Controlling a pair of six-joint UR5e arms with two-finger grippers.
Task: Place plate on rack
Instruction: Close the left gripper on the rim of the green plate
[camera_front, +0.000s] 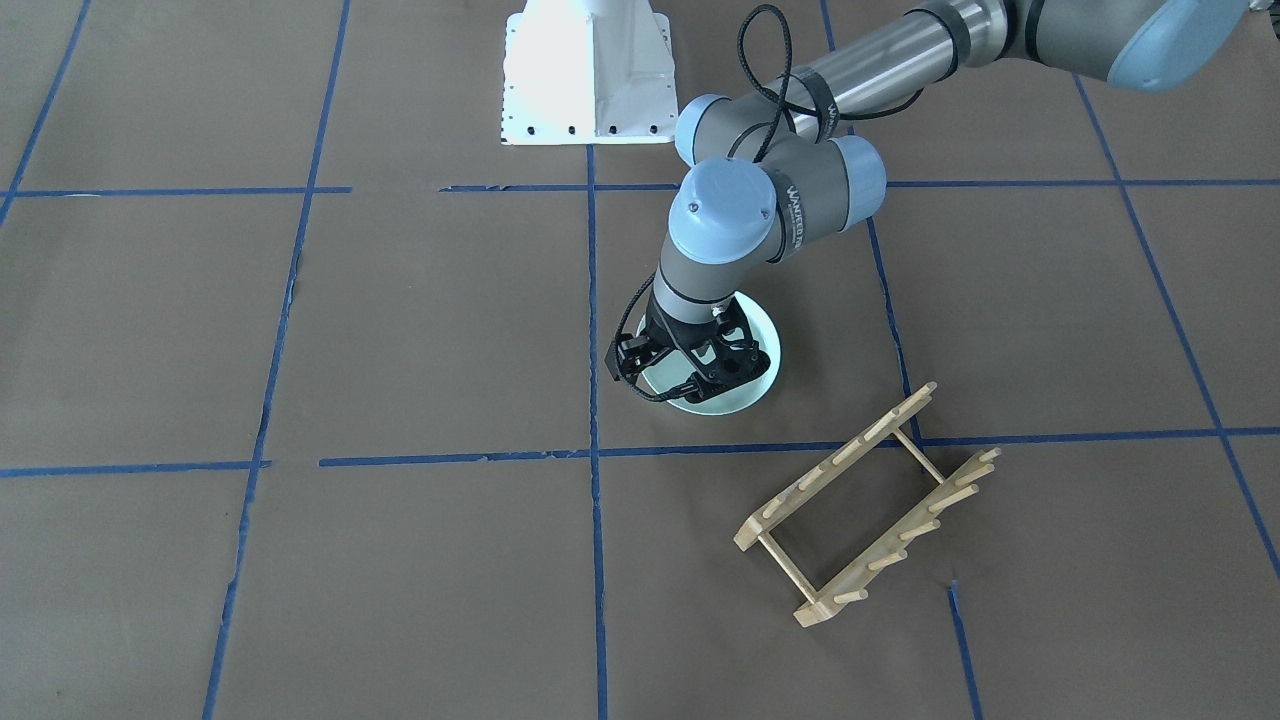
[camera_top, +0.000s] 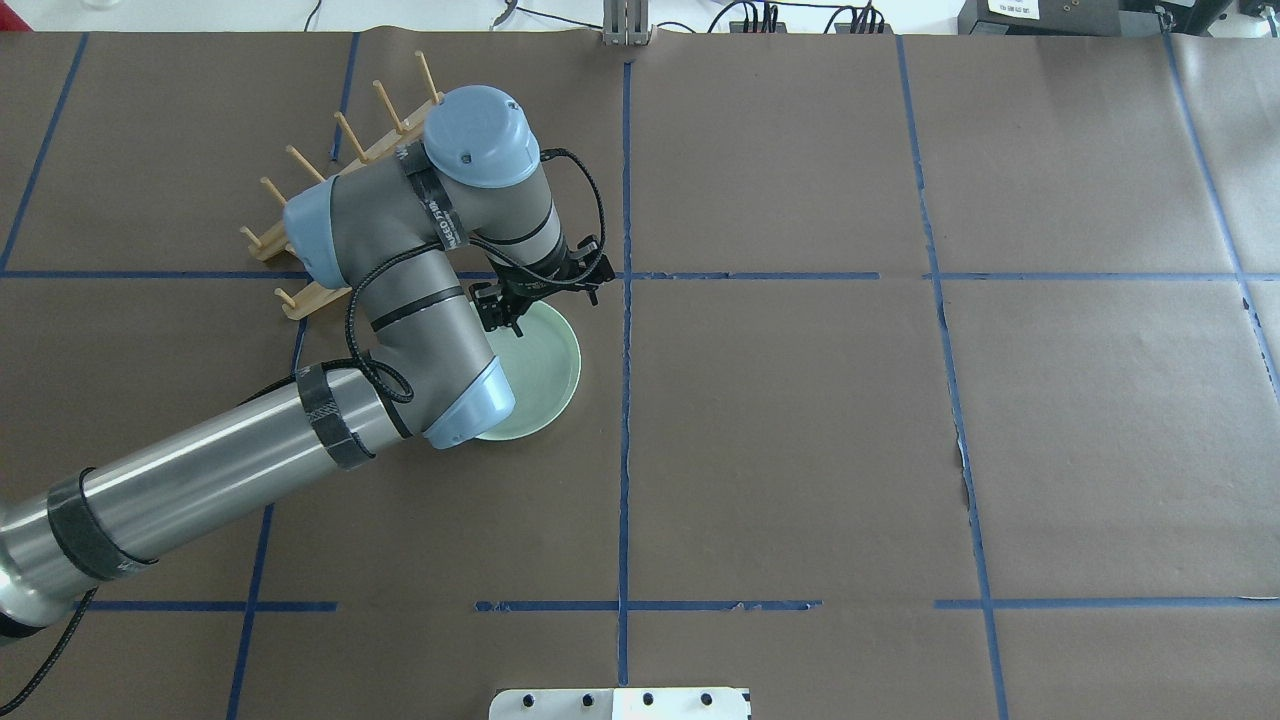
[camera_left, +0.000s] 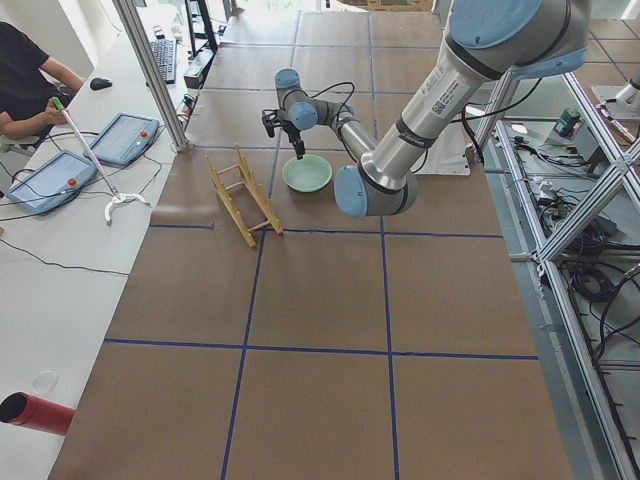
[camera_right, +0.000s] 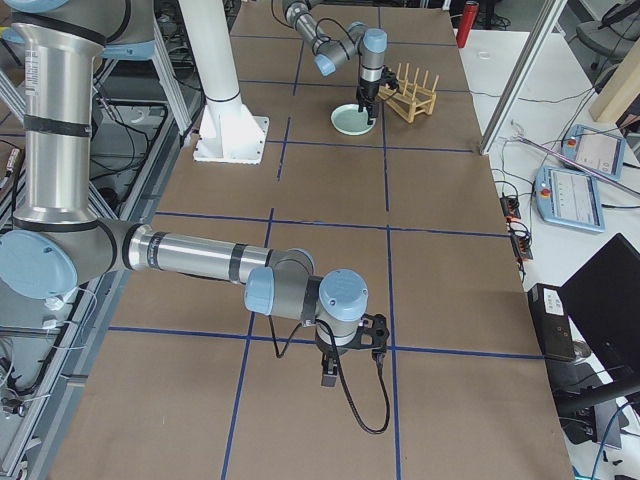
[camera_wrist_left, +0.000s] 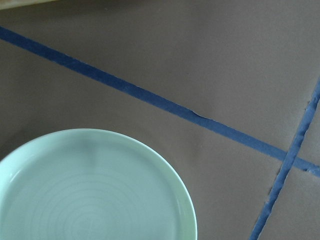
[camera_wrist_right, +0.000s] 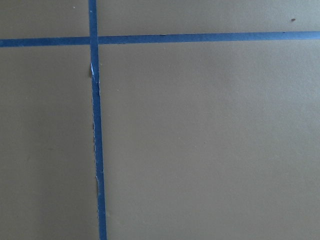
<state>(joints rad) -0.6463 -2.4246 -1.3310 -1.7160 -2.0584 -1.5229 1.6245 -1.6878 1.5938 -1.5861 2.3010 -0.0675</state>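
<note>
The pale mint-green plate (camera_front: 722, 402) lies flat on the brown table, near the middle; it also shows in the overhead view (camera_top: 545, 372) and the left wrist view (camera_wrist_left: 90, 195). My left gripper (camera_front: 700, 382) points down over the plate's far edge (camera_top: 508, 318) and looks open and empty. The light-wood rack (camera_front: 838, 467) stands on the table a short way beyond the plate, partly hidden behind my left arm in the overhead view (camera_top: 315, 298). My right gripper (camera_right: 345, 365) shows only in the exterior right view, low over bare table far from the plate; it is open and empty.
The white robot base (camera_front: 585, 80) stands at the table's near edge. Blue tape lines (camera_top: 625, 400) cross the brown paper. An operator's desk with tablets (camera_left: 60, 170) lies beyond the far edge.
</note>
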